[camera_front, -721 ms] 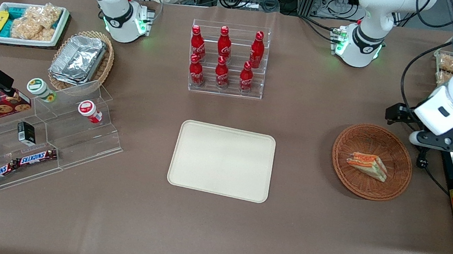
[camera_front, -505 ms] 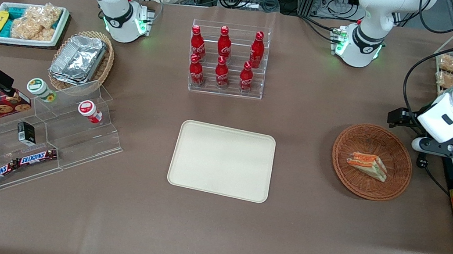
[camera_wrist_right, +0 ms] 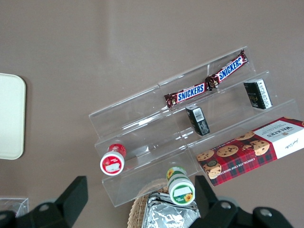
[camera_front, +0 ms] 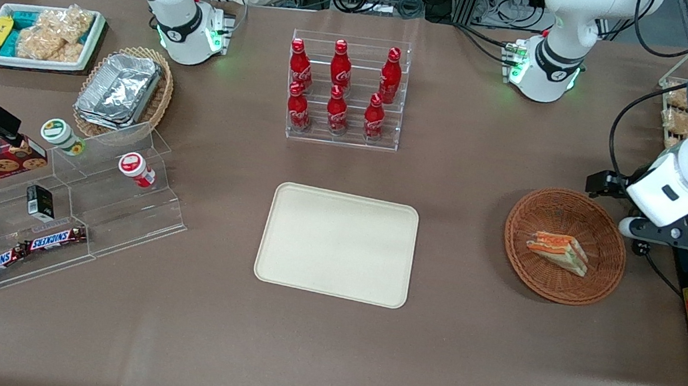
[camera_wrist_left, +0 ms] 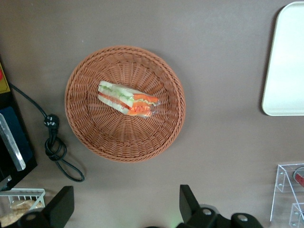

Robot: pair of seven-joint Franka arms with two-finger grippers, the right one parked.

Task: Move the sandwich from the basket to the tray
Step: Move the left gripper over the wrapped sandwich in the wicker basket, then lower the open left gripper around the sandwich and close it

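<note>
Sandwich (camera_front: 557, 251) sat inside the reddish-brown wicker basket (camera_front: 602, 275), lying flat, orange-red and green filling edge visible, clear wrap on it. Basket was on the brown table (camera_front: 444, 342) toward the working arm's end.

Left gripper (camera_wrist_left: 124, 205) hung above the table just beside the basket rim, clear of it, touching nothing. Fingers (camera_wrist_left: 61, 207) were spread wide apart in the left wrist view, nothing between them. In the front view the gripper (camera_front: 608, 184) showed at the basket's edge, a bit farther from the front camera than the sandwich.

Cream tray (camera_front: 337, 244) was mid-table, bare, well apart from the basket. Its rounded corner (camera_wrist_left: 285, 61) showed in the wrist view.

Acrylic rack of red Coca-Cola bottles (camera_front: 341, 88) stood farther from the front camera than the tray. A black cable (camera_wrist_left: 56, 147) lay coiled on the table beside the basket.
</note>
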